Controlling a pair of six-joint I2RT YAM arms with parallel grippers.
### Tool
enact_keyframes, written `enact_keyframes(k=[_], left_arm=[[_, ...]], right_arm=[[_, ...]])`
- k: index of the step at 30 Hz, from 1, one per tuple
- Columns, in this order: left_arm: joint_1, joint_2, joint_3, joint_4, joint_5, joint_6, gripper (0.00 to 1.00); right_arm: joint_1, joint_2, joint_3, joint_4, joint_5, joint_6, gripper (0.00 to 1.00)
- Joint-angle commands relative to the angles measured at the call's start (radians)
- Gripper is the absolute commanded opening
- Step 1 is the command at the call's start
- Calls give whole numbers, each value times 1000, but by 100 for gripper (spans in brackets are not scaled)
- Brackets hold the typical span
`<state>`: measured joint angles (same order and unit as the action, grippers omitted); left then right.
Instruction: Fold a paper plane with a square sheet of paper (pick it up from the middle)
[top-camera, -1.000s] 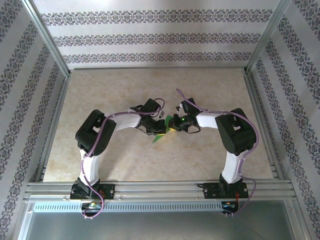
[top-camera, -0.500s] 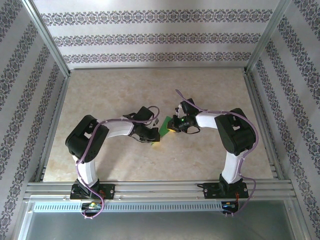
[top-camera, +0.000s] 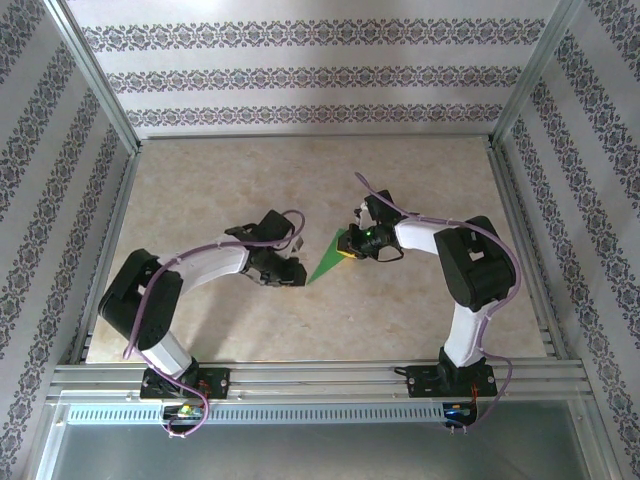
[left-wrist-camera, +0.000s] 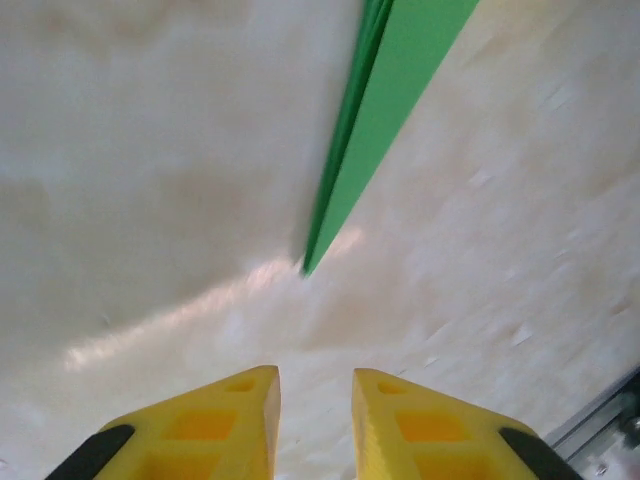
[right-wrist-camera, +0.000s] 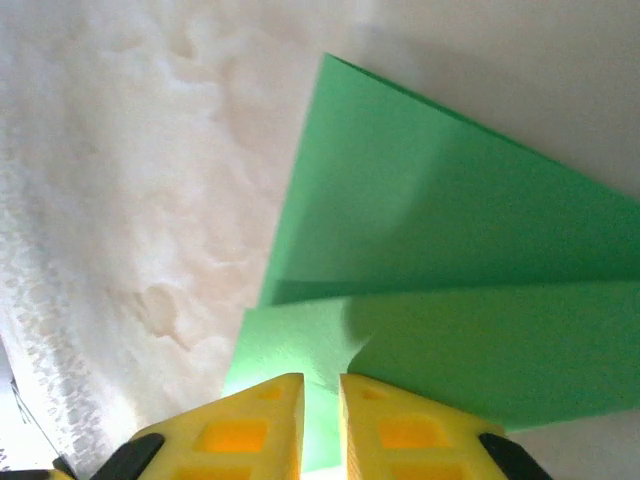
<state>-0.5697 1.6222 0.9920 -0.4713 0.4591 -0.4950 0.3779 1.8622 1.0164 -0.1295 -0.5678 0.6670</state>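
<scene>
Green plane (top-camera: 325, 260) is looking fully folded — left fingers (left-wrist-camera: 230, 420) are hanging apart off its nose; right fingers' (right-wrist-camera: 260, 425) grip, I cannot tell.

The paper plane (top-camera: 327, 258) is bright green. The left gripper (left-wrist-camera: 315, 385) and right gripper (right-wrist-camera: 320, 390) are yellow. The table (top-camera: 210, 190) is marbled beige; the walls (top-camera: 300, 75) have grey floral stripes.

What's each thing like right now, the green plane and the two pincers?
paper plane: folded into a narrow pointed dart, tip toward the left pincer.
left pincer: open, empty, apart from the plane's tip.
right pincer: narrow gap between its jaws, tips at the plane's wide end; can't tell if it grips.
</scene>
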Motion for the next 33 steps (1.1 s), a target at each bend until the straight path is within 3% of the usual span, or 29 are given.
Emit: enact_keyframes(k=[1,3,10,14,19,22,29,33], left_arm=[[39,-59,78,-26,-97,27,32],[71,-76,95,-26,-153,27,40],[186,-113,100,-5,-306,80,84],[234,-142,59,53,-370,109,98],[306,-161,7,135,-341,87,100],[346,-155,1,152,-282,81,100],[402,-130,3,148,-189,89,100],[417,-122,-1,151,-177,88,100]], right_arm=[[15,-113,45,-62,27,-21,26],[21,-166,45,-108,76,-18,32],[60,-281,66,-314,328,2,52],[113,-273,120,-417,463,45,61],[208,-157,241,-525,601,99,76],[265,-67,327,-584,675,132,98],[336,109,494,-678,780,183,98],[339,160,529,-708,787,243,81]])
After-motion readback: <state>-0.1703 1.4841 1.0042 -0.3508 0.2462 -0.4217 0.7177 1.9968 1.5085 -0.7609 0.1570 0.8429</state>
